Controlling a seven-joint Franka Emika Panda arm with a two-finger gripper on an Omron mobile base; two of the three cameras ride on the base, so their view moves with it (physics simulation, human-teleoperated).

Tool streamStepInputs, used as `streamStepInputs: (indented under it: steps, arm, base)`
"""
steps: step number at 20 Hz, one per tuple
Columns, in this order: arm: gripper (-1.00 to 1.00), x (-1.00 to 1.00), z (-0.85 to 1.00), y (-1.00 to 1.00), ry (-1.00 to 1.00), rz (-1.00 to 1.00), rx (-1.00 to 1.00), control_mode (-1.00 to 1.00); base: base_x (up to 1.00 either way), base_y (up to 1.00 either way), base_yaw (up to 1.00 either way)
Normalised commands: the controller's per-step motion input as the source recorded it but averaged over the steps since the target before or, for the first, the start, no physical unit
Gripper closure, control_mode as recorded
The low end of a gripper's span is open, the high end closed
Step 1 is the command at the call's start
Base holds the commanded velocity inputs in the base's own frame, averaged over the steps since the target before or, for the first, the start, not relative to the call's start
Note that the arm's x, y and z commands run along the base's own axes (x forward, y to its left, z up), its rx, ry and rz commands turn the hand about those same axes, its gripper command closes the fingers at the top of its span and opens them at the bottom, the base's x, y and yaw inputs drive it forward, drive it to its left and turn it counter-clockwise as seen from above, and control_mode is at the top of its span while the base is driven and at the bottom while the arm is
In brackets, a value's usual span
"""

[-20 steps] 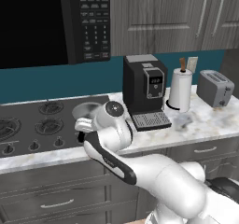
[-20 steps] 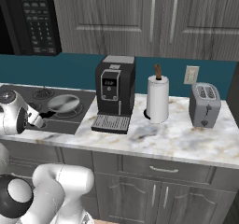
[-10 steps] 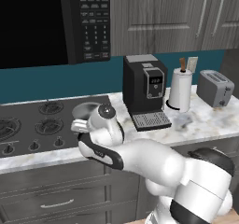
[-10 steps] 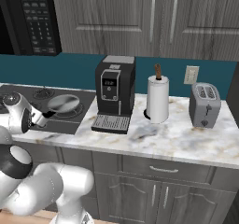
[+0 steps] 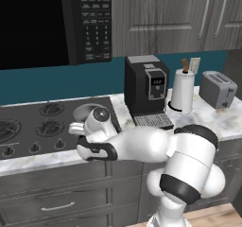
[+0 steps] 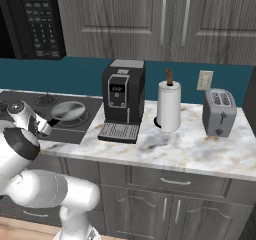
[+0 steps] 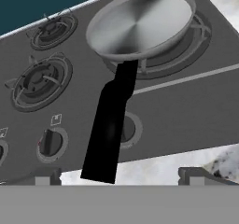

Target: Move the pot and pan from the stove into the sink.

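Note:
The pan (image 7: 140, 24) is a shallow grey metal round on the right rear burner of the stove (image 7: 186, 106), and its long black handle (image 7: 112, 125) runs toward me. My gripper (image 7: 119, 176) hangs open over the stove's front edge. The free end of the handle lies just inside the left fingertip (image 7: 46, 176), with no contact visible. Both base views show the pan (image 5: 89, 110) (image 6: 67, 110) on the dark cooktop (image 5: 28, 126) with my wrist just in front of it. The pot and the sink are out of view.
A black coffee machine (image 5: 146, 91) stands right of the stove, then a paper towel roll (image 5: 183, 91) and a toaster (image 5: 217, 90) on the marble counter (image 6: 190, 149). A microwave (image 5: 52, 22) hangs above the stove. Knobs (image 7: 49, 143) line its front edge.
The arm has folded, and the hand has moved left and slightly down toward the pan's handle. The gripper has stayed open. The pan has not moved.

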Motion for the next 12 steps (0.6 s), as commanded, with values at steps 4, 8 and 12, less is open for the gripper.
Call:
streamStepInputs:
  steps: [4, 8, 12]
  arm:
    - [-1.00, 0.21, -0.30, 0.22, 0.00, 0.00, -0.07, -1.00]
    - [-1.00, 0.25, -0.28, 0.23, 0.00, 0.00, -0.06, -1.00]
    - [-1.00, 0.31, -0.21, 0.18, 0.00, 0.00, -0.04, -1.00]
  base:
    - [0.00, 0.00, 0.00]
    - [0.00, 0.00, 0.00]
    - [0.00, 0.00, 0.00]
